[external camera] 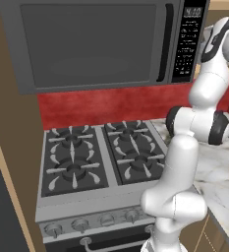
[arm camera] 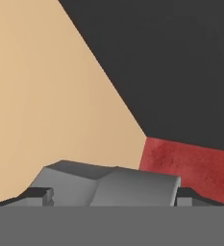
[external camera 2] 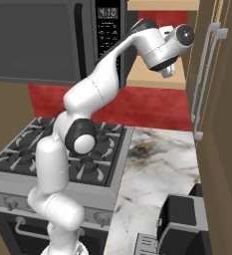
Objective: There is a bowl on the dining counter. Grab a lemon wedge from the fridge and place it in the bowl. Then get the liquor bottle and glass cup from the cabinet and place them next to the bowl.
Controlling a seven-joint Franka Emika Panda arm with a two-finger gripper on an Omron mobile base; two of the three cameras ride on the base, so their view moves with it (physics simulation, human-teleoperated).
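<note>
- The white robot arm reaches up and to the right of a dark grey microwave [external camera 2: 43, 42], toward a light tan wood wall cabinet [external camera 2: 155, 77] with a plain shelf.
- Beside the shelf stands a tall tan wood door [external camera 2: 222, 99] with a long grey bar handle [external camera 2: 203, 79], leaving only a narrow gap for the hand.
- Below, a black gas stove [external camera: 99, 157] sits next to a white-grey marbled counter with dark veins [external camera 2: 157, 174], which has bare surface along its middle.
- The gripper [external camera 2: 168, 72] hangs at the shelf's front edge. In the hand view a translucent grey glass cup [arm camera: 108, 185] lies between the two dark finger tips [arm camera: 36, 194] (wide apart, one on each side); whether they press on it cannot be told.
- The cup is cut off at the bottom, its rim hard to make out.
- A red back wall [arm camera: 190, 168] shows beyond it.
</note>
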